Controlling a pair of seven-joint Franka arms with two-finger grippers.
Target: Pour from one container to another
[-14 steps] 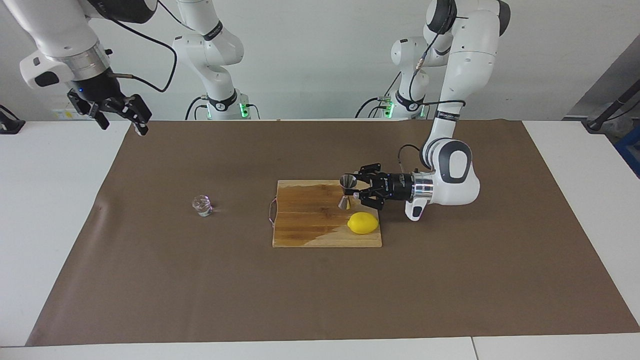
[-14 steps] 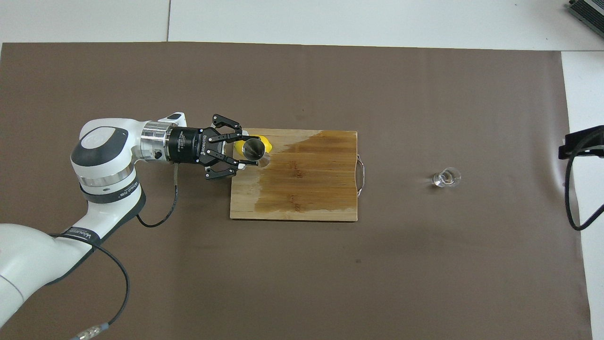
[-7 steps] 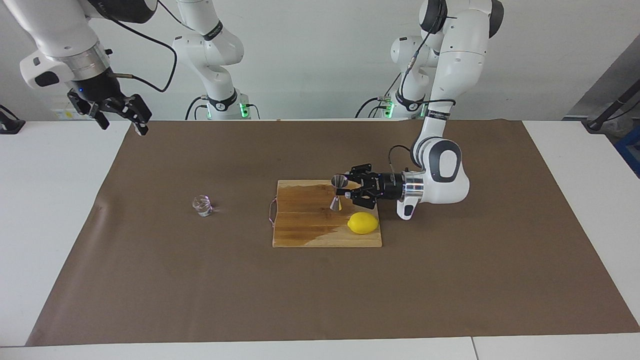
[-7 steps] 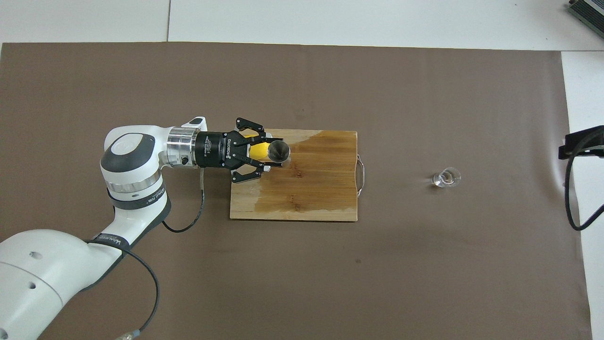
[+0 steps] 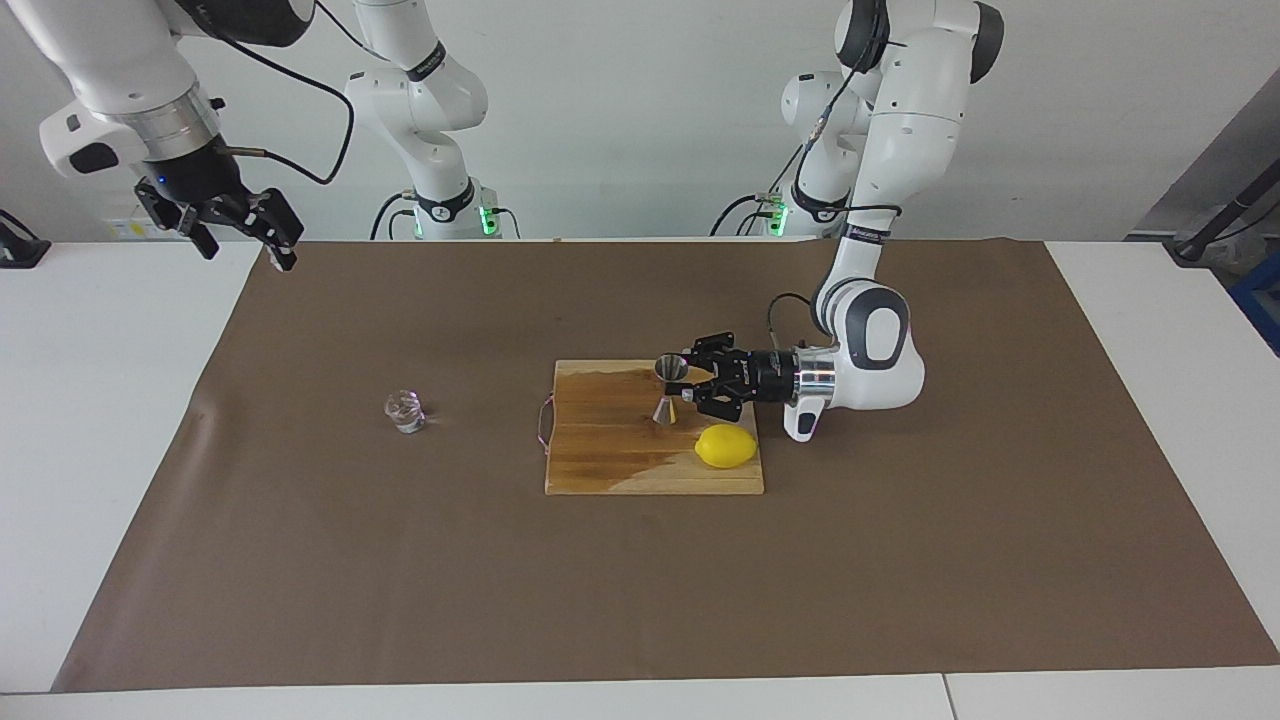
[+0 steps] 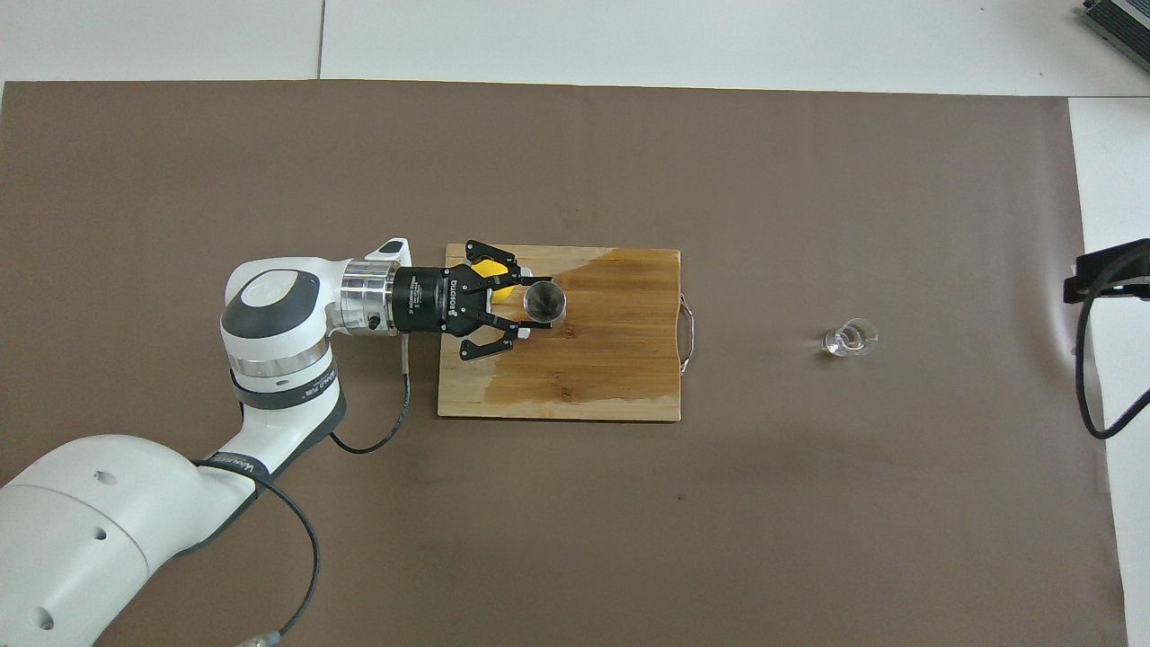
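Your left pincer (image 5: 678,386) is clamped on the waist of the steel jigger (image 5: 668,388), holding it upright over the wooden cutting board (image 5: 610,460) at the centre of the frame, just above the lemon (image 5: 726,446) in the facing view. The glass tumbler (image 5: 405,411) stands alone on the brown mat (image 5: 400,560), left of centre, well apart from the board. Your right pincer (image 5: 240,225) waits raised at the upper left with its fingers spread and nothing in them.

My read is that you are carrying the jigger toward the tumbler. Keep it level while it travels, since the narrow waist gives little hold and a tilt could spill or twist it. Clear the board's wire handle (image 5: 543,424) before lowering, and stop close beside the glass without knocking it, because it looks light enough to slide on the worktop
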